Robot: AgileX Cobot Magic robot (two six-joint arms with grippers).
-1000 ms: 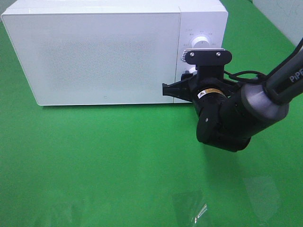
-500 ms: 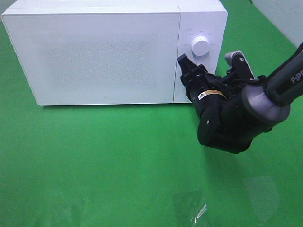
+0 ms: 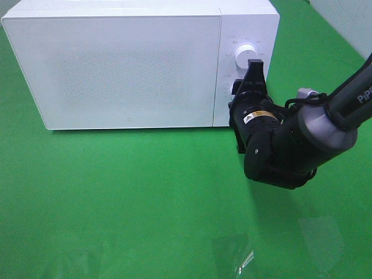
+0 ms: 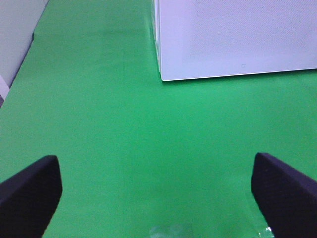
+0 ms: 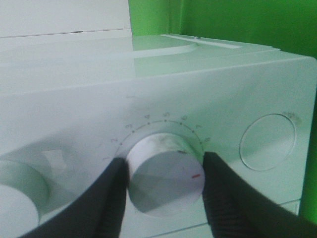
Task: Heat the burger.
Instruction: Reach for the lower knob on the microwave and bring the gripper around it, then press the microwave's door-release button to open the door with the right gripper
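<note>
The burger is not shown in any view. The white microwave (image 3: 128, 64) is set on the green table (image 3: 145, 192), door shut; its knob (image 5: 158, 168) is pinched by the right end effector (image 5: 166, 174).

The left gripper (image 4: 156, 163) holds its two black fingers (image 4: 29, 193) spread wide, with only the green worktop (image 4: 124, 124) showing between them. Well ahead of the fingers, a white microwave (image 4: 237, 39) stands on the worktop, one lower corner of it in sight.
</note>
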